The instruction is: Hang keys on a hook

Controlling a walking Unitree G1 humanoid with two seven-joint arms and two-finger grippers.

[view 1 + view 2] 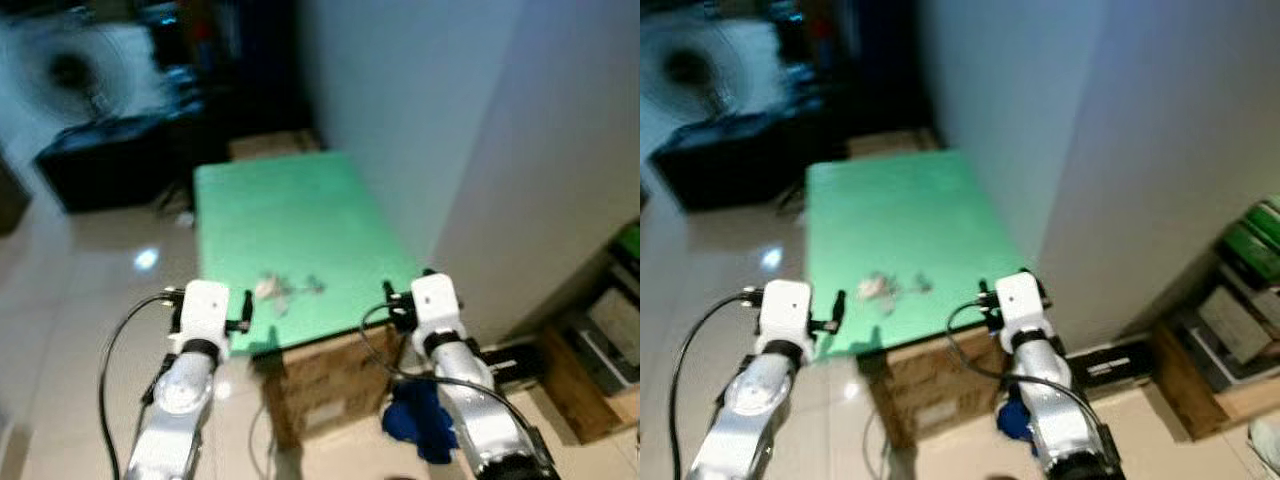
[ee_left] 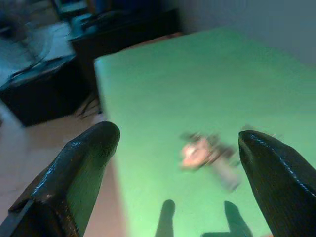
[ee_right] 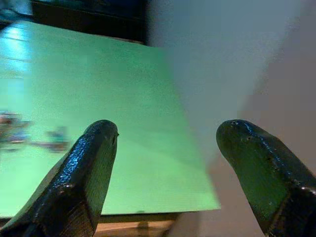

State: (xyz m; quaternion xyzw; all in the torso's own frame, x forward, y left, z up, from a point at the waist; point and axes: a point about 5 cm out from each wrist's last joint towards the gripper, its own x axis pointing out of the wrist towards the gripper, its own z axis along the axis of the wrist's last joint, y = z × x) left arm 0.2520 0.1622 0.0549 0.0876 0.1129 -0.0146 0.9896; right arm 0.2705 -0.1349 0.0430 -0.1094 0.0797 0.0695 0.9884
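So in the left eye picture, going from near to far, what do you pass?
Cardboard box → keys on the green table → dark cabinet → fan.

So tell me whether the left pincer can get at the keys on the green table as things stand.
Probably yes. The left pincer is open and aimed at the keys, which lie near the green table's front edge with nothing between.
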